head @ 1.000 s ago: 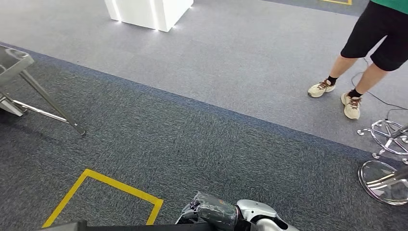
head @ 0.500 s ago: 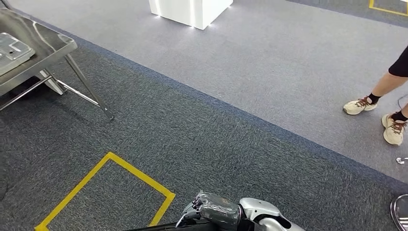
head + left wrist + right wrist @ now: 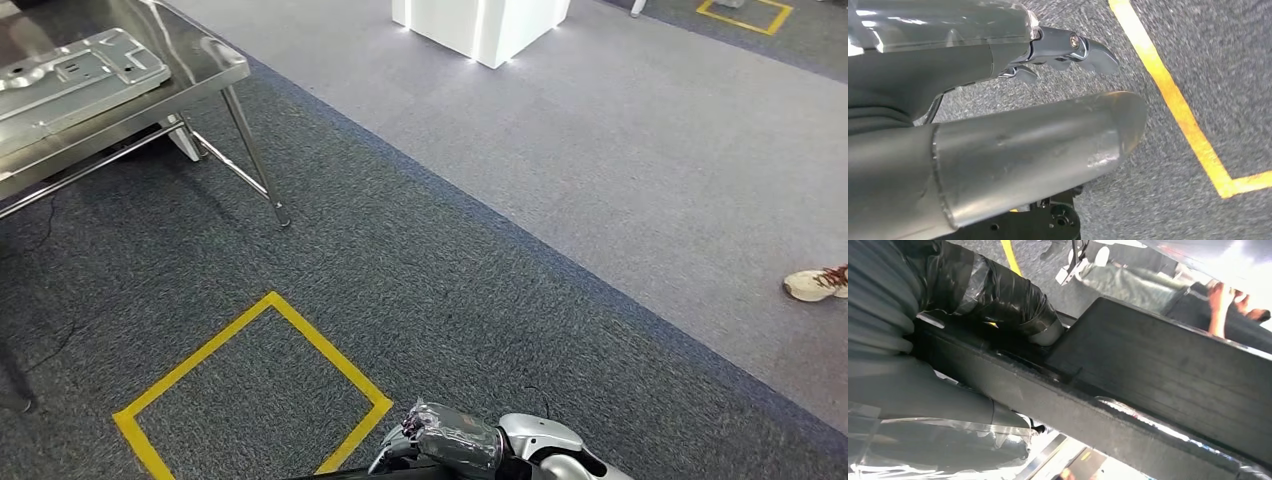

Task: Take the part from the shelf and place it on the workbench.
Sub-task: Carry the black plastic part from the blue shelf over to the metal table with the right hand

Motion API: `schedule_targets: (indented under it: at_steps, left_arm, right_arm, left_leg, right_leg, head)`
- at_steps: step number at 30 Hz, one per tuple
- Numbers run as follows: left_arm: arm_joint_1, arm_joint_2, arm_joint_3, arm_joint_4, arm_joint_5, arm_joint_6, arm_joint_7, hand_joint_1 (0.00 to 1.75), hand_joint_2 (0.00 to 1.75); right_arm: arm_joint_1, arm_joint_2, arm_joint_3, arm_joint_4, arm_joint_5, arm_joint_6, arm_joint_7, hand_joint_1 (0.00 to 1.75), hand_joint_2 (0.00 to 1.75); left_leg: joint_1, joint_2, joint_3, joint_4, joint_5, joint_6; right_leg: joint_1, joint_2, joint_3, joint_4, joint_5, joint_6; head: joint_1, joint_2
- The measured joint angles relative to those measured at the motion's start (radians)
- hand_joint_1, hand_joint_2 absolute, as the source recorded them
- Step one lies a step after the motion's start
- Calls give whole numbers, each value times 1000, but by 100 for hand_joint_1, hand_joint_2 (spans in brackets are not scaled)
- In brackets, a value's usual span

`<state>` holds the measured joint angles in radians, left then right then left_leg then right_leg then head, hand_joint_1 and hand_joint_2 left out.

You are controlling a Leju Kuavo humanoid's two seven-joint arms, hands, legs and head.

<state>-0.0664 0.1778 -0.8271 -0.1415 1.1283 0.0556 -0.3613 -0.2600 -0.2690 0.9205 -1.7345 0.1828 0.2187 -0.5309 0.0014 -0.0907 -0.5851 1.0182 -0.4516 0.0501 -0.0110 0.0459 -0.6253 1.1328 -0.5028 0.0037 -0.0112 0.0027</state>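
Dark carpet (image 3: 330, 270) spreads wide in front of the workbench (image 3: 200, 60), whose steel edge and splayed leg (image 3: 255, 155) stand at the far left. We note a grey stamped panel (image 3: 80, 75) lying on that bench. A yellow taped square (image 3: 250, 390) lies nearer than the leg. Right hand (image 3: 998, 295) grips the black part (image 3: 1148, 375), thumb over its edge. Left hand (image 3: 1063, 47) fingers hang apart, holding nothing.
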Motion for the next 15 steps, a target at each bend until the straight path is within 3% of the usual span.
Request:
schedule_targets:
  at_steps: [1,3,5,7,9,11,12,13,15]
  left_arm:
    - [-1,-1,-1,0,0,0,0,0,0]
    - [-1,-3,-1,0,0,0,0,0,0]
    - [5,-3,-2,0,0,1,1,0,0]
    - [6,-3,-3,0,-1,1,1,0,0]
    - [0,-3,-4,0,-2,2,0,0,0]
    - [-3,-3,-5,0,-1,2,1,0,0]
    - [-1,-3,-5,0,-1,2,1,0,0]
    - [0,-3,-6,0,-1,2,1,0,0]
    - [1,-3,-7,0,-1,2,1,0,0]
  right_arm:
    - [0,-1,0,0,0,0,-1,175,175]
    - [1,-2,0,0,-1,0,-2,175,175]
    - [0,-3,0,0,-1,0,-3,175,175]
    - [1,-3,0,-1,-1,0,-3,175,175]
    - [2,-3,0,-1,-1,0,-4,175,175]
    - [3,-3,0,0,-2,0,-5,175,175]
    - [3,-3,0,0,-2,0,-5,175,175]
    - [3,-3,0,0,-2,0,-5,175,175]
    - [3,-3,0,0,-2,0,-5,175,175]
  left_leg:
    - [0,-12,-2,2,-1,-4]
    - [5,-34,-8,2,-1,-14]
    - [8,-50,-11,-2,0,-27]
    - [4,-10,-25,28,-21,-35]
    - [4,55,-77,136,-79,-44]
    - [11,79,-140,254,-121,-54]
    - [14,84,-151,270,-117,-59]
    - [17,88,-140,247,-94,-62]
    - [17,123,-71,113,-26,-61]
  right_leg:
    - [-1,23,22,-56,24,-2]
    - [0,45,38,-100,32,-5]
    - [0,19,45,-111,35,-10]
    - [-6,-8,59,-128,39,-21]
    - [-6,-39,69,-137,37,-29]
    - [-4,-70,72,-136,32,-30]
    - [-4,-84,74,-136,28,-28]
    - [-4,-97,77,-135,24,-26]
    - [-3,-122,88,-132,14,-19]
  head:
    - [0,0]
    - [0,0]
    - [0,0]
    - [0,0]
    - [0,0]
    - [0,0]
    - [0,0]
    - [0,0]
    - [0,0]
